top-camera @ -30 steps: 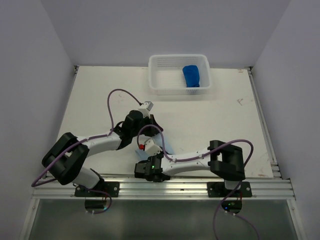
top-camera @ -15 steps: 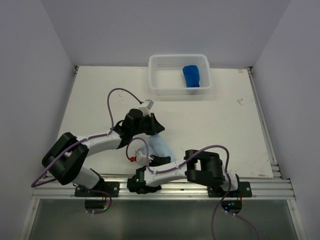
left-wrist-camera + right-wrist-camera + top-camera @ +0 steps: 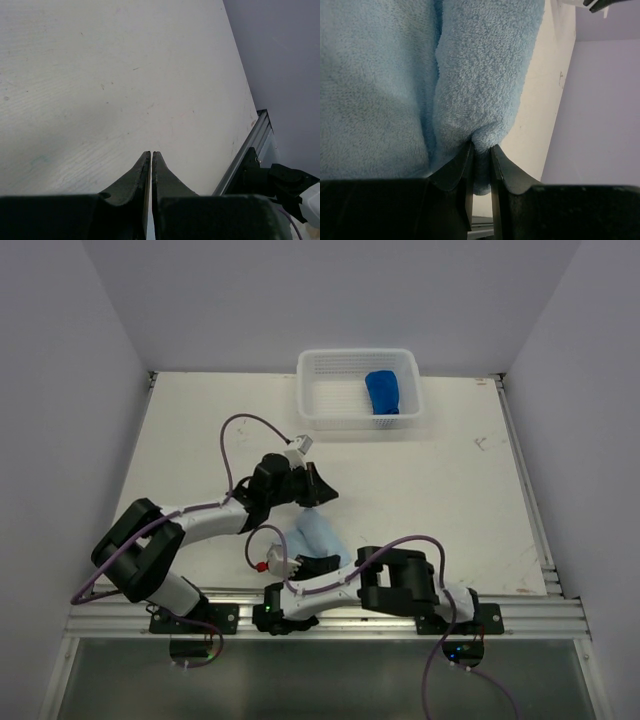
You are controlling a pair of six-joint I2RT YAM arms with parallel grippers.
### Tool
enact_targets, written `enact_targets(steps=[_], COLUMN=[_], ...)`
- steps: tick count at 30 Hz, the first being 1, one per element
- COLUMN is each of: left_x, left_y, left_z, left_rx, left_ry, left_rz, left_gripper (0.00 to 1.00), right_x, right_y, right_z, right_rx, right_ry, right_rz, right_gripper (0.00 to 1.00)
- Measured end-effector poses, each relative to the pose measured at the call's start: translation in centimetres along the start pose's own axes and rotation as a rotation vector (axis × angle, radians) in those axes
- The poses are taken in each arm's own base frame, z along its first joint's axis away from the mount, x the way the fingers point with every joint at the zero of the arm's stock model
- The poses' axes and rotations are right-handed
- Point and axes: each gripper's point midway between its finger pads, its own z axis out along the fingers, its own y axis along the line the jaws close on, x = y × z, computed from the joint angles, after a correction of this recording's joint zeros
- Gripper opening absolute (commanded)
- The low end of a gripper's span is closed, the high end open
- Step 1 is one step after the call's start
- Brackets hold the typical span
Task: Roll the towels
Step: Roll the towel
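Note:
The pale sky-blue towel [image 3: 314,534] lies bunched on the table between my two grippers. My right gripper [image 3: 318,556] sits at its near edge and is shut on a thick fold of it. In the right wrist view that gripper [image 3: 481,147] pinches the fold, and the towel [image 3: 395,75] fills most of the picture. My left gripper [image 3: 324,494] is just beyond the towel's far edge. Its fingers [image 3: 151,153] are pressed together over bare table, with nothing at their tips. The dark royal blue towel [image 3: 383,390] lies rolled in the white basket [image 3: 318,408].
The basket stands at the far edge of the table, right of centre. The right arm is folded low along the near rail [image 3: 380,618], and its base [image 3: 280,180] shows at the lower right of the left wrist view. Walls close in both sides.
The right arm has folded back toward the near rail and swung left, keeping its grip on the pale towel, which now shows more. The left gripper has edged right and away.

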Motion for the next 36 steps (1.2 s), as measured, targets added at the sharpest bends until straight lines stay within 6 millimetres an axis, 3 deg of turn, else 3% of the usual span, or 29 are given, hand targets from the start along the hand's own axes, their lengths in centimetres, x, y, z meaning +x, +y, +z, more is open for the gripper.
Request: enact_targets(steps=[4, 10, 18, 25, 32, 36], left_x=[-0.3, 1.0, 5.8, 8.2, 8.5, 8.3], left_y=[-1.2, -1.7, 0.8, 2.9, 3.4, 3.6], left_z=[0.8, 1.2, 0.8, -0.1, -0.2, -0.1], left_rx=[0.040, 0.065, 0.019, -0.028, -0.038, -0.041], left_ry=[0.007, 0.037, 0.129, 0.161, 0.152, 0.133], left_rz=[-0.002, -0.010, -0.052, -0.061, -0.056, -0.033], left_gripper=[0.08, 0.08, 0.08, 0.08, 0.08, 0.08], right_x=[-0.1, -0.4, -0.5, -0.7, -0.6, -0.6], right_y=[0.3, 0.5, 1.2, 2.1, 2.3, 2.3], right_z=[-0.1, -0.2, -0.5, -0.9, -1.0, -1.0], right_rx=[0.010, 0.016, 0.028, 0.037, 0.041, 0.041], right_ry=[-0.001, -0.003, -0.019, -0.029, -0.033, -0.033], right_rz=[-0.031, -0.072, -0.151, -0.196, -0.214, -0.223], right_gripper=[0.00, 0.00, 0.00, 0.00, 0.00, 0.05])
